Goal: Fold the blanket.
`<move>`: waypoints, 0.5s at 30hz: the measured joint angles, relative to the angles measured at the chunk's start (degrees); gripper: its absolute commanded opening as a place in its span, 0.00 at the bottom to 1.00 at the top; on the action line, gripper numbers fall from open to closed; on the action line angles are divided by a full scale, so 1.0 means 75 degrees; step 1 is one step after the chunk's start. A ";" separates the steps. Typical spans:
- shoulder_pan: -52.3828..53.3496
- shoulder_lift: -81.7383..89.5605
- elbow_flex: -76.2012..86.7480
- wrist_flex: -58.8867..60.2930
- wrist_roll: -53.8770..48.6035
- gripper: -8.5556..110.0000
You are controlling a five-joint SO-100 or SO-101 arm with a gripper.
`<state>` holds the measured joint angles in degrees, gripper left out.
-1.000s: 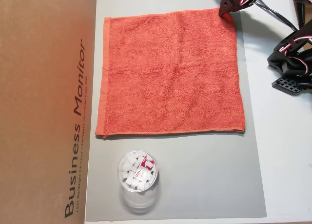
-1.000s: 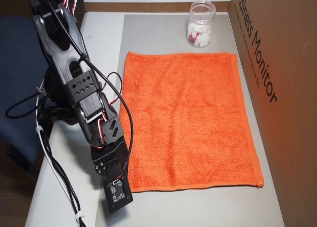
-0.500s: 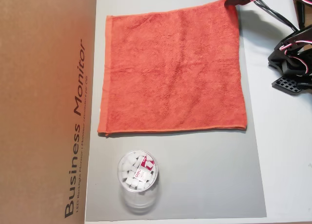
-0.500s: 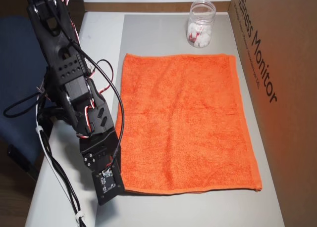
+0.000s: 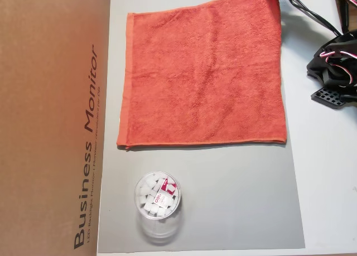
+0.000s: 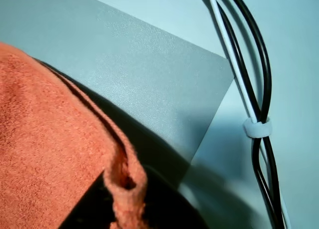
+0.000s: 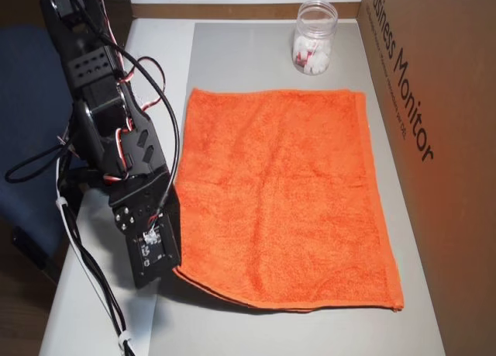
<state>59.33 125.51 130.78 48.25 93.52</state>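
One corner of the blanket (image 7: 279,193) is pinched in the gripper (image 7: 172,264), near left on the grey mat (image 7: 256,53); carry it high toward the far right corner, keeping edges aligned.

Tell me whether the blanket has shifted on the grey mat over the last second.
Yes. In an overhead view the blanket has slid away from the plastic jar, baring more grey mat, its gripped corner lifted.
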 measured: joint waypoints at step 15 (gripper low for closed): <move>-0.1020 0.0492 -0.0281 0.0012 0.1113 0.07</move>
<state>51.68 129.20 128.67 48.34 101.87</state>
